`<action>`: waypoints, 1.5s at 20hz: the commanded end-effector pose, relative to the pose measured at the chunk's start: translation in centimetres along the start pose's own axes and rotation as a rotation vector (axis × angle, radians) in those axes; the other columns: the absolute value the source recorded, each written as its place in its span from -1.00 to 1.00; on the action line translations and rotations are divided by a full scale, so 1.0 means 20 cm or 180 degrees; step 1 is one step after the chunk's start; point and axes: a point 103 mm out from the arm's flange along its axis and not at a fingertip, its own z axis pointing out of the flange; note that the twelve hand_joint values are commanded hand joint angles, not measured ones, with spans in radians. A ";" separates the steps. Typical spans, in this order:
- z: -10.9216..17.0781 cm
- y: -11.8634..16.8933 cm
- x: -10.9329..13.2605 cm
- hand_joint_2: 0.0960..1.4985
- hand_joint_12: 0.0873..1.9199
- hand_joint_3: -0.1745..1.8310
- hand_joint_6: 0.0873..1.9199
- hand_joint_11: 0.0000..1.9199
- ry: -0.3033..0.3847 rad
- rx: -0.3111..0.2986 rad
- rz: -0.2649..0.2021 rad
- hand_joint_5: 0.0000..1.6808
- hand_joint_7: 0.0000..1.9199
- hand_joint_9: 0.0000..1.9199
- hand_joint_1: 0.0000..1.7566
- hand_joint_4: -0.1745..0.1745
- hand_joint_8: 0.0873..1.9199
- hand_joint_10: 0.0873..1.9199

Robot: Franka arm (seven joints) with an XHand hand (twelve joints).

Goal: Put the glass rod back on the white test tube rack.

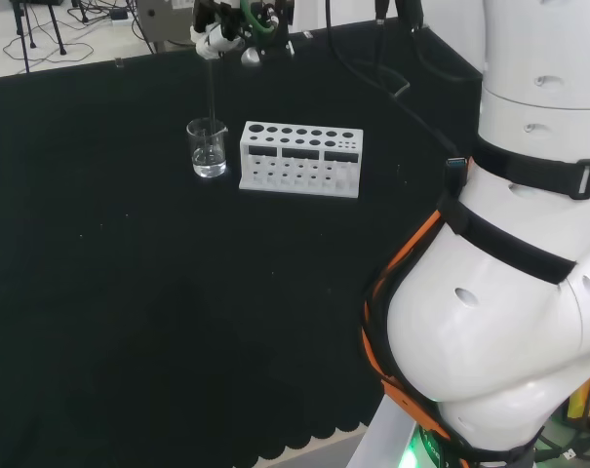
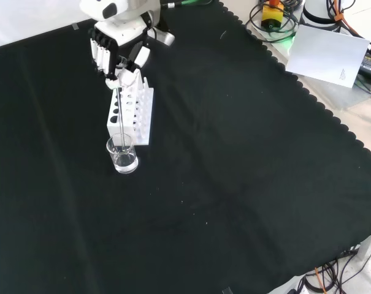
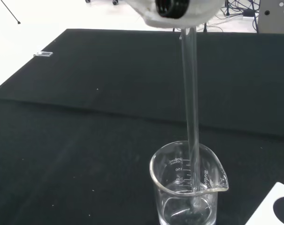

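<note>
Fingers (image 2: 105, 58) of the hand (image 2: 121, 43) are curled on the glass rod (image 3: 190, 103), held upright in the beaker (image 3: 188, 187) beside the rack (image 1: 300, 158), ready for lifting out.

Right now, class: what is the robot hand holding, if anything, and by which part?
The robot hand holds the glass rod by its upper end; the rod's lower end stands inside the beaker.

1 glass rod (image 3: 190, 103), 1 beaker (image 2: 122, 154), 1 white rack (image 1: 300, 159), 1 hand (image 2: 114, 49)
</note>
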 end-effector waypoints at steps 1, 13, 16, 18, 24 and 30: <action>-0.03 -0.03 0.04 0.28 -0.15 -0.73 -0.78 0.41 -0.0020 -0.0070 -0.0052 0.45 0.20 0.83 0.48 -1.00 0.05 -0.34; -0.25 -0.14 0.00 0.29 -0.16 -0.73 -0.78 0.41 -0.0025 -0.0197 -0.0015 0.45 0.20 0.83 0.48 -1.00 0.05 -0.34; -0.30 -0.18 -0.05 0.29 -0.16 -0.74 -0.78 0.41 -0.0041 -0.0241 0.0060 0.45 0.20 0.83 0.48 -1.00 0.04 -0.34; -0.33 -0.23 -0.09 0.29 -0.16 -0.74 -0.78 0.41 -0.0047 -0.0260 0.0123 0.45 0.20 0.83 0.48 -1.00 0.04 -0.34; -0.41 -0.36 -0.25 0.29 -0.16 -0.74 -0.78 0.41 -0.0051 -0.0332 0.0328 0.45 0.20 0.83 0.48 -1.00 0.05 -0.34; -0.49 -0.53 -0.40 0.29 -0.16 -0.74 -0.78 0.42 -0.0065 -0.0417 0.0533 0.45 0.20 0.83 0.48 -1.00 0.05 -0.34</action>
